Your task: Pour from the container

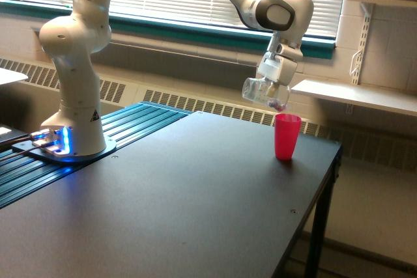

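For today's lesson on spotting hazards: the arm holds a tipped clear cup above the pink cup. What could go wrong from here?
1. The clear cup is tipped with its mouth just over the pink cup, whose opening is narrow; bits may miss it and scatter on the table.
2. The pink cup stands near the table's far edge, so a nudge from the pincer might tip it off.

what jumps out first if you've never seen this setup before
The white robot arm rises from a blue-lit base at the exterior view's left and reaches across the black table. Its gripper holds a clear cup tipped over, mouth just above the bright pink cup standing near the table's far right edge.
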`<state>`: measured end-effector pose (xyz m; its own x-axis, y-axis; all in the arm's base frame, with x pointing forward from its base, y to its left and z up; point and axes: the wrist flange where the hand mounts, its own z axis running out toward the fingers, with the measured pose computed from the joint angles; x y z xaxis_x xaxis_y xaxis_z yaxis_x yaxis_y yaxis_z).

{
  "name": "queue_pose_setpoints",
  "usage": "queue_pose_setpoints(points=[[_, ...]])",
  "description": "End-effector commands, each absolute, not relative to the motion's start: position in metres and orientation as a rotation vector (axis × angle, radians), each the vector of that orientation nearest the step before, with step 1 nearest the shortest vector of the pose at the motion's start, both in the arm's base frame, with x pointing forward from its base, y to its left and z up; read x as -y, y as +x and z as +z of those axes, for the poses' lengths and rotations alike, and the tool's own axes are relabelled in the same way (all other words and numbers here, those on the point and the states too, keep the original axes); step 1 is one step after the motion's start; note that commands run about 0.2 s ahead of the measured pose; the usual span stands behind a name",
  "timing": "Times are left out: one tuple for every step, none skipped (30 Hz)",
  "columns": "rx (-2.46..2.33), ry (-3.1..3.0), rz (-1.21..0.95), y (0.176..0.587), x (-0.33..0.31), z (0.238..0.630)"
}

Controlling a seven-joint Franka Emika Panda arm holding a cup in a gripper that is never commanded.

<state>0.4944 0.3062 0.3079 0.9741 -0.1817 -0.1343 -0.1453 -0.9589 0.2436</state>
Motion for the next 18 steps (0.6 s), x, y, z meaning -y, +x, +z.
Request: queue_pose_setpoints(points=[[0.226,2.889,-0.24,0.4952,-0.3107,0.309],[0.228,2.89,-0.241,0.4956,-0.3108,0.309],[0.231,2.891,-0.243,0.4959,-0.3106,0.3089],[0.236,2.894,-0.249,0.4962,-0.3106,0.3087],[0.242,2.895,-0.252,0.4964,-0.3107,0.3083],[0.248,2.894,-0.252,0.4963,-0.311,0.3078],[0.251,2.893,-0.25,0.4964,-0.3111,0.3073],[0.253,2.892,-0.247,0.4964,-0.3113,0.3066],[0.248,2.892,-0.251,0.4959,-0.3115,0.3056],[0.25,2.896,-0.258,0.4959,-0.3114,0.305],[0.255,2.898,-0.263,0.4959,-0.3113,0.3043],[0.258,2.895,-0.262,0.4956,-0.3112,0.3034],[0.26,2.889,-0.263,0.4949,-0.3111,0.3024],[0.262,2.886,-0.26,0.4948,-0.3112,0.3018],[0.264,2.886,-0.258,0.4949,-0.3115,0.3015],[0.268,2.885,-0.254,0.4951,-0.3117,0.3013],[0.265,2.883,-0.251,0.4949,-0.3119,0.3009],[0.266,2.885,-0.249,0.495,-0.3122,0.3008]])
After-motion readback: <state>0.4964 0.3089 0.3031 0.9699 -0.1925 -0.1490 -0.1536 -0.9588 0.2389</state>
